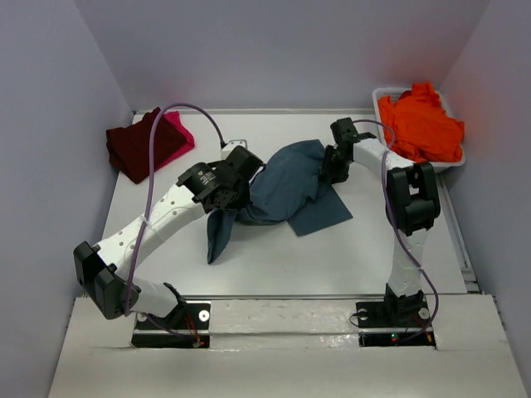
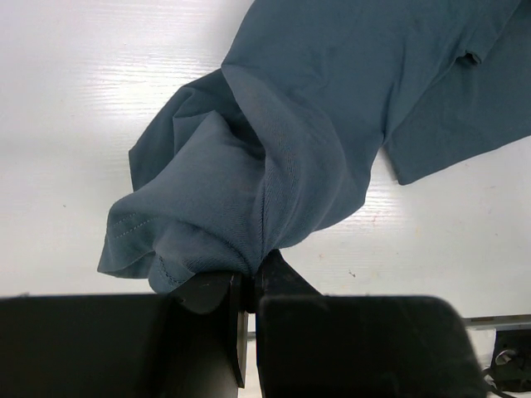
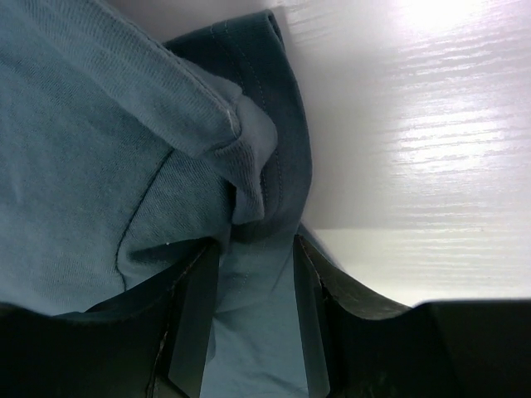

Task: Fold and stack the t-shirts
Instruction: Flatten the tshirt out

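Note:
A slate teal-blue t-shirt [image 1: 286, 186] lies crumpled across the middle of the table, one end trailing toward the near edge. My left gripper [image 1: 245, 170] is shut on a bunched fold at its left side; in the left wrist view the jaws [image 2: 251, 278] pinch the cloth [image 2: 274, 149] tightly. My right gripper [image 1: 333, 166] sits at the shirt's far right edge. In the right wrist view its fingers [image 3: 257, 249] stand apart with the cloth lying loose beneath them and nothing in the gap. A dark maroon t-shirt [image 1: 137, 149] lies folded over a bright pink one [image 1: 177, 128] at the far left.
A white tub [image 1: 382, 93] at the far right corner holds a vivid orange t-shirt [image 1: 421, 124]. Grey walls close in the table [image 1: 332, 257] on the left, back and right. A purple cable [image 1: 166, 124] arcs over the left arm.

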### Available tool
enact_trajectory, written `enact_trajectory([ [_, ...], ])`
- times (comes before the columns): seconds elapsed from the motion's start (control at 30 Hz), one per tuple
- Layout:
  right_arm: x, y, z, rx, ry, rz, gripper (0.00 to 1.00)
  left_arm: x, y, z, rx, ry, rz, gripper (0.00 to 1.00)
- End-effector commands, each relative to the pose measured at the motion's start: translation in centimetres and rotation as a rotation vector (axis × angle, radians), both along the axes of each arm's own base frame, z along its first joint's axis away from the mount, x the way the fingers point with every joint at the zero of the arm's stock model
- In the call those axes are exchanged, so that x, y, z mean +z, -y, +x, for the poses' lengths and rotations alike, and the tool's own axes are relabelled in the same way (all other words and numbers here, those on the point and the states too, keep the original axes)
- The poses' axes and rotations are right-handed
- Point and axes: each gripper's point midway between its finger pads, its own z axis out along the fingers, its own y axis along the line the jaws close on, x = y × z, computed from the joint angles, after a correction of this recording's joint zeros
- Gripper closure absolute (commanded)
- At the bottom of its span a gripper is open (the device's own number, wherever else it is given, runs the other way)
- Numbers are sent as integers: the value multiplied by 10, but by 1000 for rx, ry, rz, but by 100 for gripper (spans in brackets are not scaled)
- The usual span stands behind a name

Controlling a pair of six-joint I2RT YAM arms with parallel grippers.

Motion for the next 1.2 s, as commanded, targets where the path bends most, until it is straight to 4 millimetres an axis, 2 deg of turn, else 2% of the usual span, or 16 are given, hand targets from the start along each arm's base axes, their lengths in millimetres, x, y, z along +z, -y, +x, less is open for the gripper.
enact_trajectory([
  [0.0,-1,-6,6,2,28,-9,53,12,-6,0,6,45,-20,94],
  [0.33,-6,-2,1,6,16,-28,53,11,-3,1,-7,41,-21,94],
  [0.37,-7,3,2,-6,22,-54,53,11,-3,1,-7,39,-17,94],
  [0.5,-3,8,-5,-17,15,-74,53,10,-3,1,-13,35,-7,94],
  [0.6,10,8,-8,-24,43,-57,53,9,-3,1,-14,32,-3,94],
  [0.73,8,10,-13,-31,32,-61,53,6,-1,1,-21,26,-6,94],
  [0.93,2,9,-13,-33,28,-59,53,5,0,2,-24,23,-3,94],
  [1.17,-8,-1,2,-19,36,-25,53,4,0,1,-24,20,-5,94],
])
